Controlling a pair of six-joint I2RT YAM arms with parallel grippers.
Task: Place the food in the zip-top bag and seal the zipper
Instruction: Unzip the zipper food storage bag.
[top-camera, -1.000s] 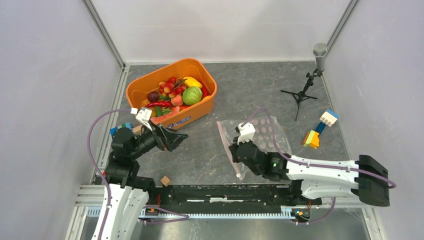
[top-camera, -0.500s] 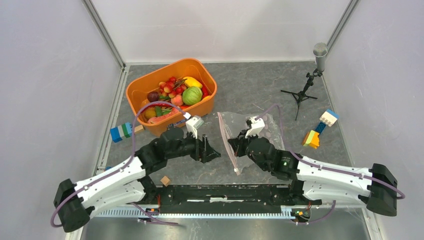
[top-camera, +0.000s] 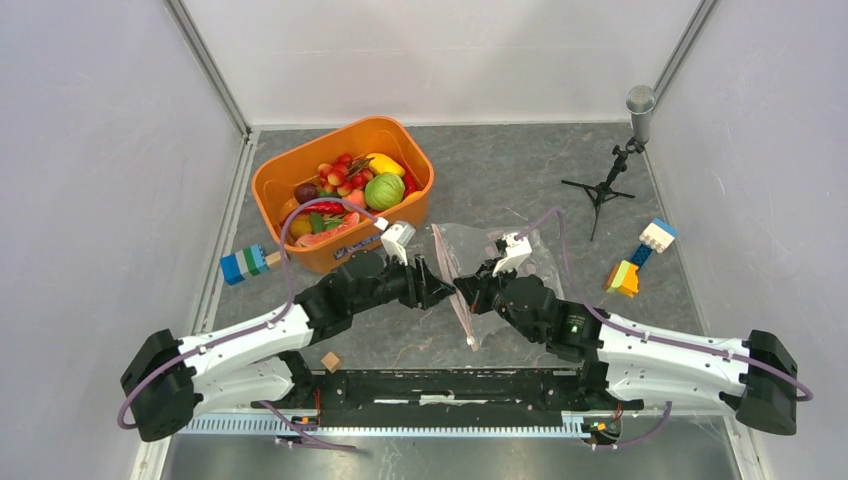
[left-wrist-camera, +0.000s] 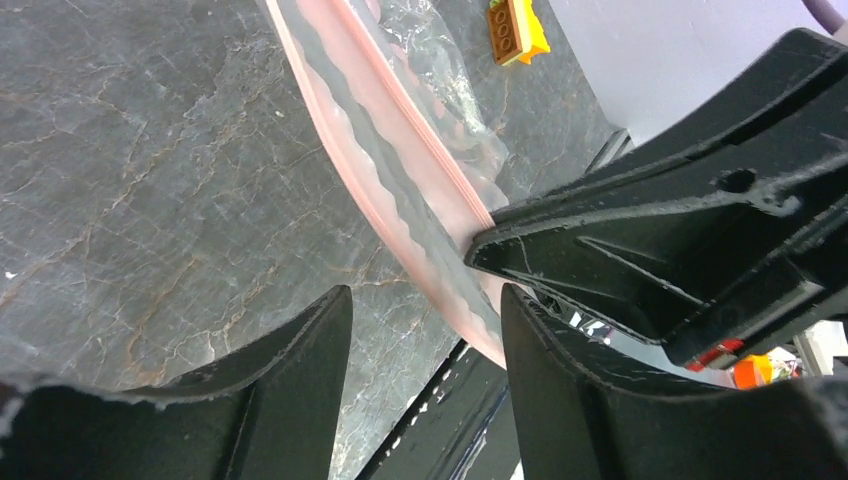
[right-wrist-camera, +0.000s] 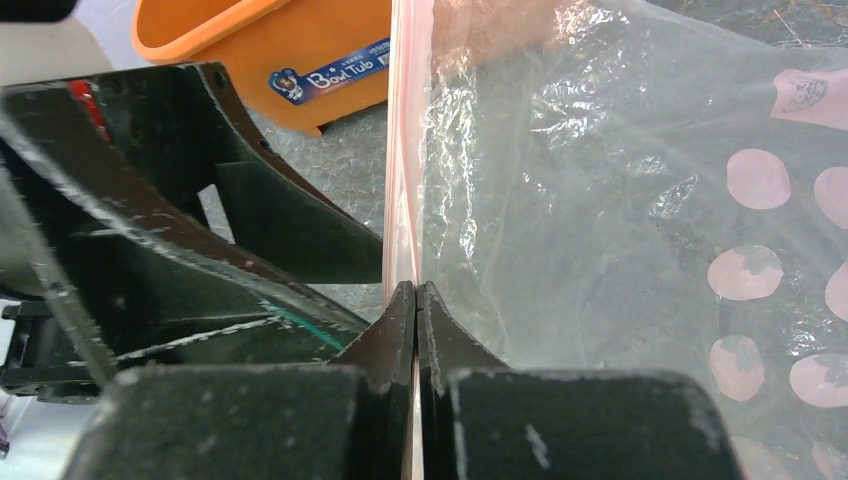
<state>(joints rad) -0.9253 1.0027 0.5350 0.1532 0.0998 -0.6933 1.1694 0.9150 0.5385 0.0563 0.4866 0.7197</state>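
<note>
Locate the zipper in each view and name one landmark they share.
Top external: zipper runs diagonally at centre.
Left wrist: zipper slants from top centre down to the middle.
Right wrist: zipper stands vertical at centre, upper half.
Shared landmark: the right gripper, shut on the zipper.

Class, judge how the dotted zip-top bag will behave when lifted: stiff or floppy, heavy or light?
Probably floppy: the zip-top bag is crinkled and its zipper waves beside the right tool pinching it. Likely light: thin, clear, seemingly empty.
</note>
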